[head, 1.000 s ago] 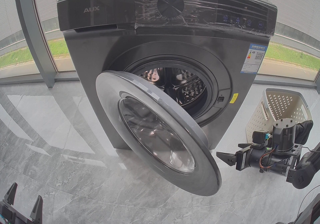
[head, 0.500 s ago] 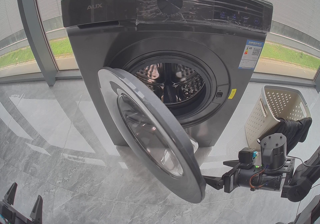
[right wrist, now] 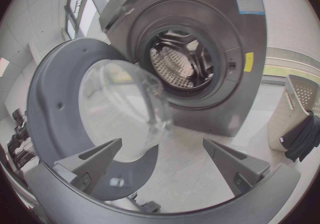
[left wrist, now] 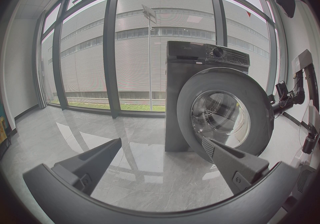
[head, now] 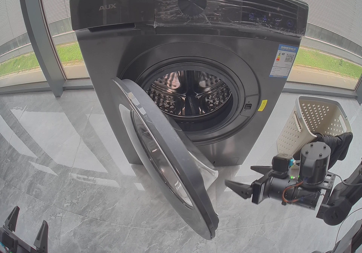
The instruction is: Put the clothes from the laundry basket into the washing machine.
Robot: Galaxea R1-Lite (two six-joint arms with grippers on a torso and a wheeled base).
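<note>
One door (head: 169, 159) open just beside right pincer (head: 239, 175); laundry basket (head: 290, 133) near.

From the head we're looking forward and down, close on the washing machine (head: 109, 57). Left wrist: we're viewing its door (left wrist: 230, 82) from low, farther off. Right wrist: we're facing the drum (right wrist: 178, 62), nearer. All are sharing machine and door; head and right wrist are also sharing the laundry basket (head: 292, 133).

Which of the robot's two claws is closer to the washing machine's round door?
The right gripper, open just beyond the door's free edge, near the laundry basket. The left gripper sits low at the head view's corner, farther from the door.
</note>
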